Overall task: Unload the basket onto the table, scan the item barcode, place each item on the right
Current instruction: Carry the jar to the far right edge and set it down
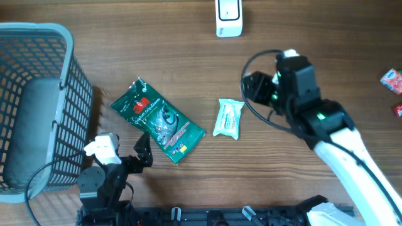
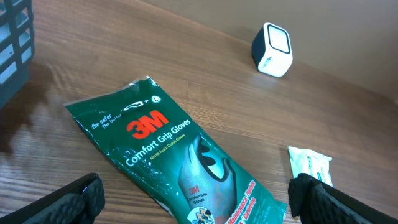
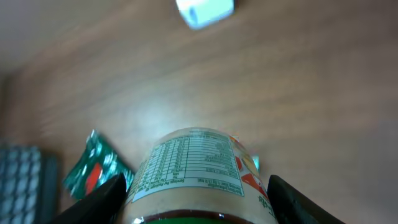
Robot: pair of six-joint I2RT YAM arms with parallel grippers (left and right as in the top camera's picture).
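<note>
1. wood table [image 1: 314,37] lies under it all.
2. basket [image 1: 38,94] sits at its left edge.
3. left gripper [image 2: 199,202] is spread wide above the gloves pack [image 2: 174,155], holding nothing.
4. right gripper [image 3: 199,199] pinches the jar [image 3: 196,168], which looks lifted off the table, with the scanner [image 3: 205,9] well ahead.
5. i see only the food label, no barcode.
6. if the barcode faces away, the scan may fail; a loose pinch could drop the jar.
</note>
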